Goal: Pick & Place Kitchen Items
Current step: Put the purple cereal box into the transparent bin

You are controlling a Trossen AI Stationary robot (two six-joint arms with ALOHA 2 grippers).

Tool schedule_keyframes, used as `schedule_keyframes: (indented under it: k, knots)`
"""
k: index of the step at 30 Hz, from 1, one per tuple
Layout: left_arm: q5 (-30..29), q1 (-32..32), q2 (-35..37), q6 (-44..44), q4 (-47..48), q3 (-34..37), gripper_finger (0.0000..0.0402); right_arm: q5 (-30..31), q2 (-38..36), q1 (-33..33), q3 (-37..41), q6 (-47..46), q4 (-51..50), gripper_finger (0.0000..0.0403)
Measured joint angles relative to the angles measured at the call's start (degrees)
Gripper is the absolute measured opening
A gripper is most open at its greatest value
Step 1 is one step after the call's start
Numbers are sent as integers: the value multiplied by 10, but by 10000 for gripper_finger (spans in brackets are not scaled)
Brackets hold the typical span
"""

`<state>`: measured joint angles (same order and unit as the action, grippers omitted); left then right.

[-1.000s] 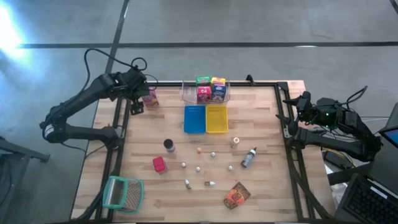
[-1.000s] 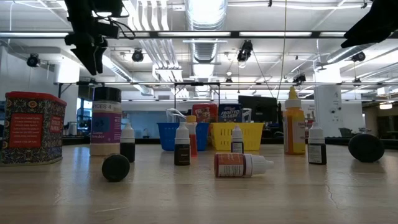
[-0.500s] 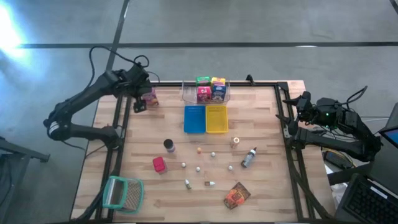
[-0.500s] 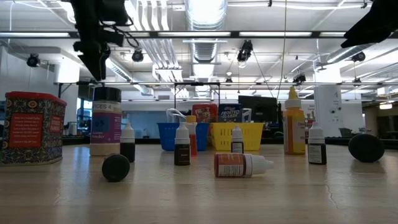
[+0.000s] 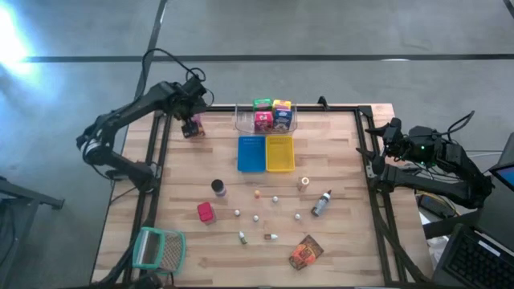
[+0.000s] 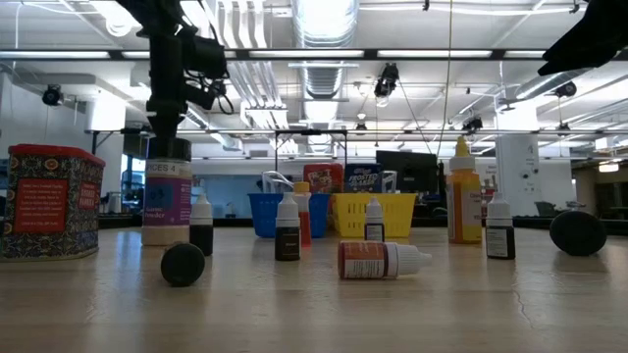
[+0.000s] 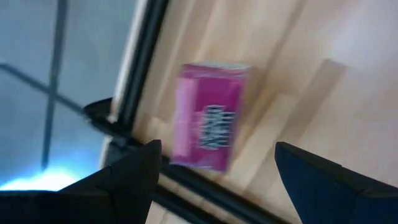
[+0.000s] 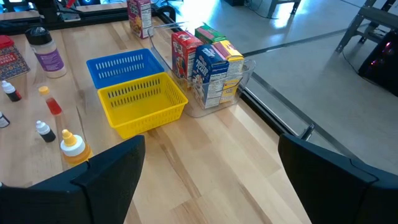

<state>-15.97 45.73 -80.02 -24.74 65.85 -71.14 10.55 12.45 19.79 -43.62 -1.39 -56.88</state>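
Lying beneath the open left pincer [image 7: 214, 171]: pink packet [image 7: 210, 115].

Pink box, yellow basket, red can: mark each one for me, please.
pink box [image 7: 208, 118], left wrist view, on its printed front face.
yellow basket [image 8: 144, 102], right wrist view, on its mesh floor.
red can [image 5: 206, 212], high view, on its top.

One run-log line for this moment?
left tool: open, above pink box at table's far-left corner | right tool: open, waiting at right edge | nothing held
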Motion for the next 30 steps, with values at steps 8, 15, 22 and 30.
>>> schedule_keyframes:
  k: [8, 15, 22, 30]
  knots:
    - [-31, 19, -29, -25, 29, -43, 316, 0, 0, 0, 0, 0, 0, 364]
    - [-20, 29, -61, -28, 38, -44, 316, 0, 0, 0, 0, 0, 0, 364]
    - [-14, 37, -77, -33, 41, -44, 316, 0, 0, 0, 0, 0, 0, 363]
    - [5, 45, -93, -32, 40, -43, 316, 0, 0, 0, 0, 0, 0, 363]
